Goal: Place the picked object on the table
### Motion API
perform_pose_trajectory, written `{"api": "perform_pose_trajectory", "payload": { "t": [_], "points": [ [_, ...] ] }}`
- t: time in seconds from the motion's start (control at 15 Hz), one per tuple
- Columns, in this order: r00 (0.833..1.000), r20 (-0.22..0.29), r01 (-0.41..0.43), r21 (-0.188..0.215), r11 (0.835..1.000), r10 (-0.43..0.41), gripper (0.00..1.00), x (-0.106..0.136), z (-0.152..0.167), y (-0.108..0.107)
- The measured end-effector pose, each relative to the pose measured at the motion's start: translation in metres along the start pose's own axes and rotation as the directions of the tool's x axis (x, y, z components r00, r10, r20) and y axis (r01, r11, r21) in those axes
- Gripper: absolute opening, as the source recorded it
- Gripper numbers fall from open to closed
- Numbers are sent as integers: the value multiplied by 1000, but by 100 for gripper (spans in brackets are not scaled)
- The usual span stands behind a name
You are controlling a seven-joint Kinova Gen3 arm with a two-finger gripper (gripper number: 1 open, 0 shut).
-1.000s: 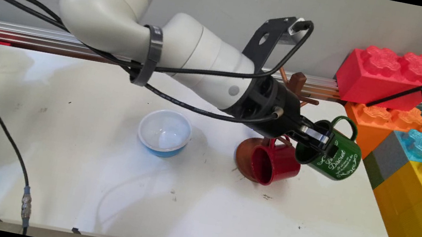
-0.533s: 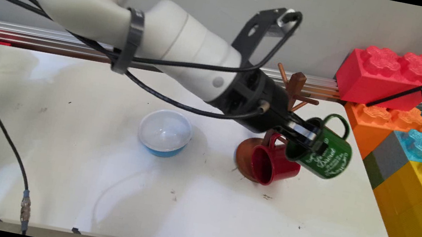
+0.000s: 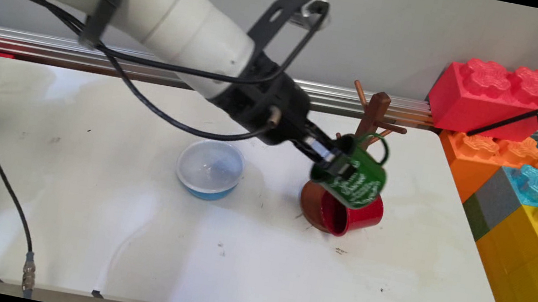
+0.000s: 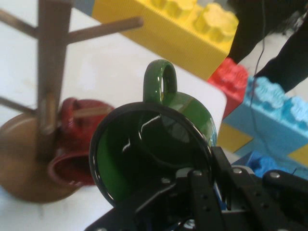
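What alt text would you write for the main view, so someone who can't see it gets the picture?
A white robot arm's black two-finger gripper holds a dark green ceramic mug by its rim, in the air beside a brown wooden mug tree. A red mug hangs low on that tree, and a white-and-blue plastic bowl sits to the left on the white table.

Main view was bright and even, w/ soft light from above. The white table (image 3: 230, 254) gave pale glare patches, esp. near front left. Shadows were faint and short, e.g. beside the bowl (image 3: 210, 168). The green mug (image 3: 352, 178) was smeared by motion blur. Hand view was dimmer and soft; the wooden stand (image 4: 48, 82) and the bricks (image 4: 192, 29) behind were out of focus.
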Motion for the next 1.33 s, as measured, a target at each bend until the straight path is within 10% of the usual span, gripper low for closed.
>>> {"api": "perform_pose_trajectory", "payload": {
  "t": [1.33],
  "points": [
    [931, 293, -271, 156, 950, 217, 0, -32, -44, -1]
  ]
}}
